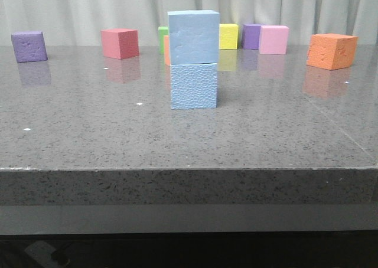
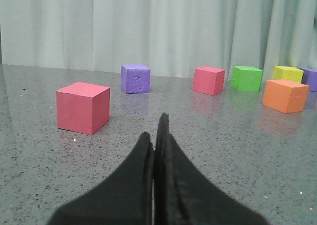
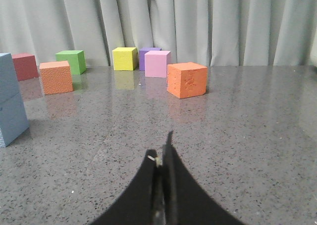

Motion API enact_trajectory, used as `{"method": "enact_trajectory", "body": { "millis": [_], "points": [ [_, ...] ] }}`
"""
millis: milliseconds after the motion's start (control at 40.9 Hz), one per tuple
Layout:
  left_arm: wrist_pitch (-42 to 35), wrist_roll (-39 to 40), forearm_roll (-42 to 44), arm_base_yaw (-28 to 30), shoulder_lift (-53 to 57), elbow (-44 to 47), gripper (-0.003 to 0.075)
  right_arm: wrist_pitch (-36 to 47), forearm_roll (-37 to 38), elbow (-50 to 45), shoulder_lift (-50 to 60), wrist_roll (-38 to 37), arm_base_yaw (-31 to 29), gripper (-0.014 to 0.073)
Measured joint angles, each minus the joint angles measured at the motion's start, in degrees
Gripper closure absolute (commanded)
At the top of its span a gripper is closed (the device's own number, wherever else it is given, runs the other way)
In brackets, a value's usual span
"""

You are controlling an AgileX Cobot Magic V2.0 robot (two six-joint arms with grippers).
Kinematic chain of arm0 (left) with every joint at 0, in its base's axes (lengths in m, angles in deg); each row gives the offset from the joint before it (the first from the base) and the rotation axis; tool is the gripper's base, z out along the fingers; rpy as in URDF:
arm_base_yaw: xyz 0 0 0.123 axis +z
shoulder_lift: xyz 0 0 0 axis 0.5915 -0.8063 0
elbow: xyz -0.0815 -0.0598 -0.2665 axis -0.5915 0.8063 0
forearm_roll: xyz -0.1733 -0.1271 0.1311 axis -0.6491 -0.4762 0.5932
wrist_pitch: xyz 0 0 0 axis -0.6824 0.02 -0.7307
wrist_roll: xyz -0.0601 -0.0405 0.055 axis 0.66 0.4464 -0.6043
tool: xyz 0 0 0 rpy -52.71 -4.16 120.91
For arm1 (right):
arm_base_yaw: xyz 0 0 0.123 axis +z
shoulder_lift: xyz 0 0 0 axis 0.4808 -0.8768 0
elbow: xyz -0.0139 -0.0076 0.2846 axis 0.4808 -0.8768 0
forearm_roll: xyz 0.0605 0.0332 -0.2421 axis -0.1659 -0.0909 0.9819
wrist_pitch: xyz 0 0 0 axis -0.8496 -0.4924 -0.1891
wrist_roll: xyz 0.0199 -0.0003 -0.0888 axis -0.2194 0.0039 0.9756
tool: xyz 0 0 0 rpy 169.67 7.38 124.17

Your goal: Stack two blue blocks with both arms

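Note:
Two pale blue blocks stand stacked at the middle of the table in the front view: the upper block rests squarely on the pebbled lower block. The right wrist view catches the same stack at its edge, upper block over lower block. Neither arm shows in the front view. My left gripper is shut with nothing between its fingers, low over bare table. My right gripper is shut too, empty, well apart from the stack.
Coloured cubes line the back of the grey table: purple, red, green, yellow, purple, pink, orange. A red cube sits close ahead of my left gripper.

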Motion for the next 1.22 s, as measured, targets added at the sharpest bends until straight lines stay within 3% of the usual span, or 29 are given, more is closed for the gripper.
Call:
{"method": "enact_trajectory", "body": {
  "millis": [1222],
  "points": [
    [0.0,0.0,0.0,0.0,0.0,0.0,0.0741,0.0,-0.2,0.0,0.0,0.0,-2.0,0.0718]
  ]
}}
